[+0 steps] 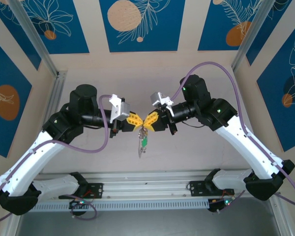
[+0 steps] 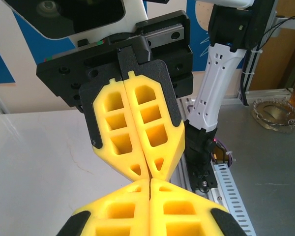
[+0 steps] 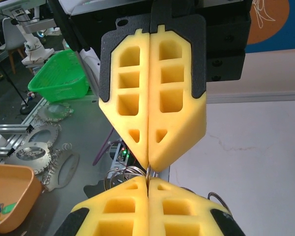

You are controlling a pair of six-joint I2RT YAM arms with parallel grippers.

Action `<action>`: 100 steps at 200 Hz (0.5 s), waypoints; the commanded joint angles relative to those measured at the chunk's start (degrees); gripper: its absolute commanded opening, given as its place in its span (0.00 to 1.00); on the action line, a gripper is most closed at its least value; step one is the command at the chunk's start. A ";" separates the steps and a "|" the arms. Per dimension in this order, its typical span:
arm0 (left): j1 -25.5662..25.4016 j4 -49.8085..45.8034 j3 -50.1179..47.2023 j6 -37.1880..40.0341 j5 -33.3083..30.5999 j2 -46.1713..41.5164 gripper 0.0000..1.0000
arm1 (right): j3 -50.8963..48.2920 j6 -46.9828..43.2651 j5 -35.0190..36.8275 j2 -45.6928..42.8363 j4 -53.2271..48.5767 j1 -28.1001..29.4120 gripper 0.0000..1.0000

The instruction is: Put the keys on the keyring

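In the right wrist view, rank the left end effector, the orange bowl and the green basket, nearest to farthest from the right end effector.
1. The left end effector: ahead, tip to tip with the right end effector.
2. The orange bowl: low on the left.
3. The green basket: upper left, behind the bowl.

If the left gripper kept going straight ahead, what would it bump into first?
The yellow fingers of the right gripper. The left gripper points straight at them, tip to tip, seemingly touching already, with the keyring dangling just below.
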 commanded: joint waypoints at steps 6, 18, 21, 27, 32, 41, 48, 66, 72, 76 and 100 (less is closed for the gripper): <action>-0.45 -3.85 1.95 2.44 1.06 0.55 0.00 | 3.20 -1.32 1.62 -0.46 -0.71 0.16 0.00; -0.41 -4.55 2.14 2.86 0.74 0.51 0.13 | 4.03 -2.44 2.41 0.06 -2.47 0.57 0.00; -0.45 -4.61 2.21 2.87 0.61 0.43 0.16 | 4.31 -2.74 2.73 0.21 -2.96 0.74 0.00; -0.39 -4.75 2.29 3.00 0.28 0.23 0.21 | 4.81 -3.41 3.44 0.55 -4.15 1.11 0.00; -0.42 -4.94 2.48 3.17 0.06 0.08 0.24 | 5.30 -3.99 4.20 0.91 -5.21 1.48 0.00; -0.39 -5.69 2.96 3.58 -0.71 -0.22 0.27 | 6.26 -5.15 5.91 1.68 -7.26 2.19 0.00; -0.47 -6.45 3.46 4.02 -1.34 -0.28 0.30 | 7.16 -6.08 7.84 2.29 -9.11 2.90 0.00; -0.34 -8.97 4.87 5.17 -2.80 -0.14 0.40 | 9.16 -7.83 14.44 3.93 -13.30 4.73 0.00; -0.37 -9.65 5.11 5.46 -3.38 -0.10 0.46 | 9.79 -8.27 16.35 4.56 -14.47 5.26 0.00; -0.37 -10.21 5.32 5.71 -3.77 -0.06 0.50 | 10.25 -8.45 17.38 4.95 -15.32 5.59 0.00; -0.44 -12.75 6.42 7.13 -6.11 0.44 0.52 | 12.31 -9.12 24.14 7.19 -18.33 7.60 0.00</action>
